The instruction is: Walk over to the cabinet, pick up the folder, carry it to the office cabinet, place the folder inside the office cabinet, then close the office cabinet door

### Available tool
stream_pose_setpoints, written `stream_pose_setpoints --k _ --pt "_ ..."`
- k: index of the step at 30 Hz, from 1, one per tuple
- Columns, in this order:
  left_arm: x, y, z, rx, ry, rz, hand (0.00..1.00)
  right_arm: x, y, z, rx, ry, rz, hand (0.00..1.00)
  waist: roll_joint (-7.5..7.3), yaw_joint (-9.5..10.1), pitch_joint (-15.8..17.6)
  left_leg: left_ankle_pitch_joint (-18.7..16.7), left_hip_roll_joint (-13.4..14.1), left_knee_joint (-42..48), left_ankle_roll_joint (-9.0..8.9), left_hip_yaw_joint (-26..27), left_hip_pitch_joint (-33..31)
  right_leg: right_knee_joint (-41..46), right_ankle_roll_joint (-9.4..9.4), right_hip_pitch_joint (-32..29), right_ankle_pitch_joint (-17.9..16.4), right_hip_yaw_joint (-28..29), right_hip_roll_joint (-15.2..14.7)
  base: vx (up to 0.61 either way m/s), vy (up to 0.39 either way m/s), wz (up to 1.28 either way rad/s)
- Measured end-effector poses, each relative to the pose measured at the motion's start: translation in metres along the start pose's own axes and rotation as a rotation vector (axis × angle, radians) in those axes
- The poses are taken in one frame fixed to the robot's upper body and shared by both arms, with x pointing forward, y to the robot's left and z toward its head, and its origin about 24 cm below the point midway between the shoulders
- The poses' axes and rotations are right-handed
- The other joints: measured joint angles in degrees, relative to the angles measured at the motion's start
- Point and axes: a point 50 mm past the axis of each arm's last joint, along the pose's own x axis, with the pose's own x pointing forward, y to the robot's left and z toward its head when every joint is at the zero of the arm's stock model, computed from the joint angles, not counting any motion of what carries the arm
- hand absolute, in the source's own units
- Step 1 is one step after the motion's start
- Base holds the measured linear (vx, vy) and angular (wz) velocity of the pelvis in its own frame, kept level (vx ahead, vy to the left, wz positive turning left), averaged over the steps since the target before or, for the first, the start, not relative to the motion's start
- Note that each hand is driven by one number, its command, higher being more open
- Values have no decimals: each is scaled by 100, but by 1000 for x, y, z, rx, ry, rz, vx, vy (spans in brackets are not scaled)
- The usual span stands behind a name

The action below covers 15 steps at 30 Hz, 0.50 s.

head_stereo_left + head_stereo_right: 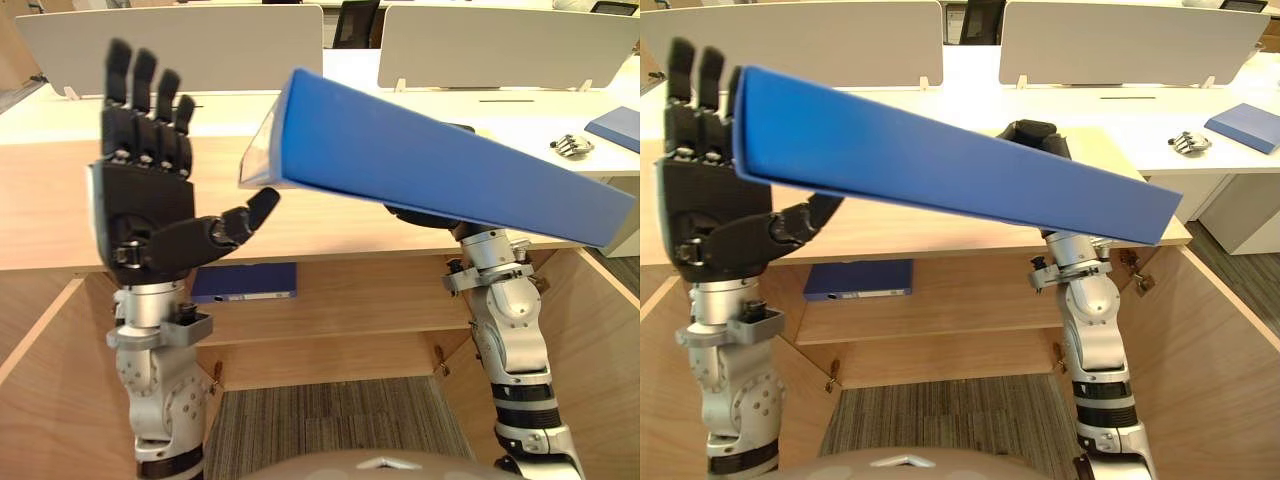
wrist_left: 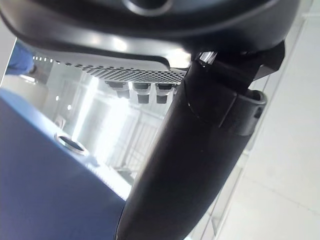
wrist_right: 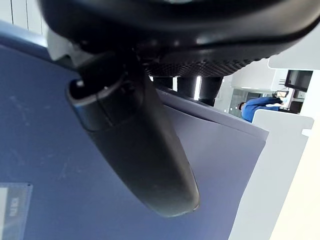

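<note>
**Fingers [image 1: 143,85] straight on left hand [image 1: 150,215]; right hand [image 1: 1035,133] clamping folder [image 1: 430,165]**

Left fingers stand straight and slightly apart, thumb out towards the folder's left end; contact cannot be confirmed. The right hand is mostly hidden behind the folder. Its wrist view shows the thumb [image 3: 145,150] pressed on the blue cover, with the fingers partly hidden past the edge. The folder hangs tilted, right end lower, above the open cabinet [image 1: 350,300].

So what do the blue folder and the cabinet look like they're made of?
The folder looks like plastic-covered board: matte blue, stiff flat faces, crisp edges. The cabinet shows light wood grain with a satin sheen, probably laminate or veneer; which one is unclear.
</note>
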Motion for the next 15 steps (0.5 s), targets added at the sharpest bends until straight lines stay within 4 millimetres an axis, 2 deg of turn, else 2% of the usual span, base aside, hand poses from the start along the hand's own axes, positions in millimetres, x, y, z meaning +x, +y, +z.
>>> stream_pose_setpoints --k 6,10,15 --pt "-18 19 7 136 33 182 100 -10 -14 1 -23 0 -96 0 26 48 24 20 15 0 -18 -227 26 102 -9 109 -133 -209 -2 -8 -26 19" --pt "-33 33 12 213 41 342 100 -11 -15 1 -21 2 -124 0 53 76 47 21 21 2 -20 -271 49 102 -10 163 -146 -257 1 -7 -21 7" --pt "-48 43 18 304 82 440 100 -20 -20 -2 -4 17 -193 0 14 149 93 27 11 -19 -29 -439 64 130 -8 261 -215 -415 -19 -18 -25 18"
